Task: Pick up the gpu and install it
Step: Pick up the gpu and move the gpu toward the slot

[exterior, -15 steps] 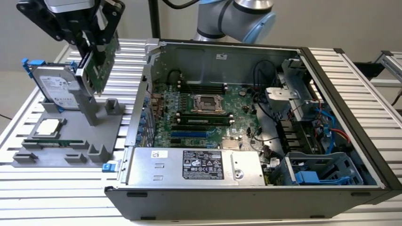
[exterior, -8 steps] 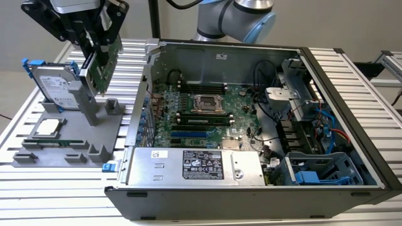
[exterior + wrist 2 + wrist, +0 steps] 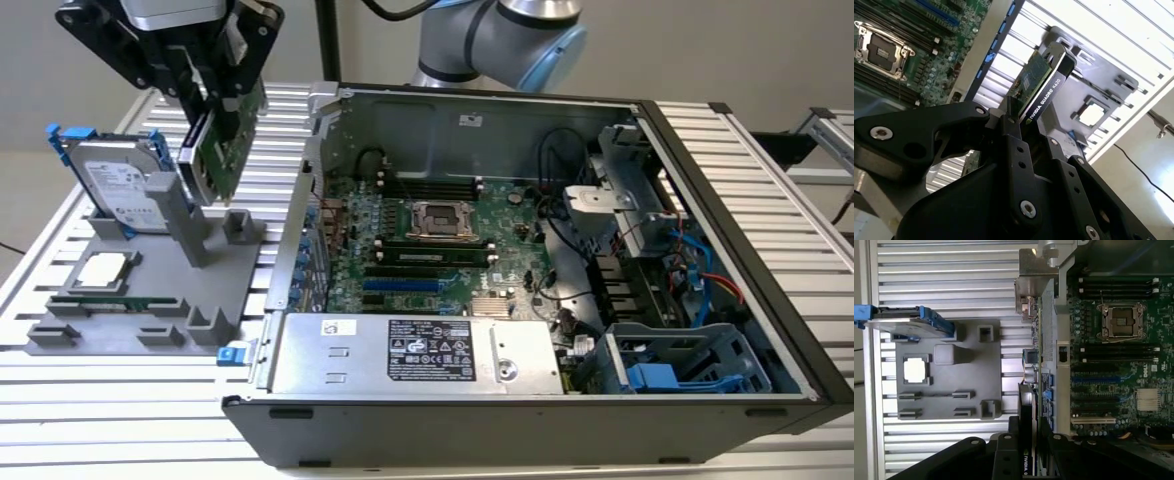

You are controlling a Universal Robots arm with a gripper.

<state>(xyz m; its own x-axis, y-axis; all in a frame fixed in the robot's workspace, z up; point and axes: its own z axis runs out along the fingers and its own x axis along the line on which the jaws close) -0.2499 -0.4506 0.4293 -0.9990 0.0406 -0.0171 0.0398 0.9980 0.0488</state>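
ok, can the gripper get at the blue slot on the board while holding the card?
Probably yes: the gripper holds the card beside the open case, and nothing covers the blue slot.

The arm is a silvery-grey tube with a pale blue joint cap and a black cable beside it, and its claw is matte black, built of thick linked bars fastened by round silver screws.
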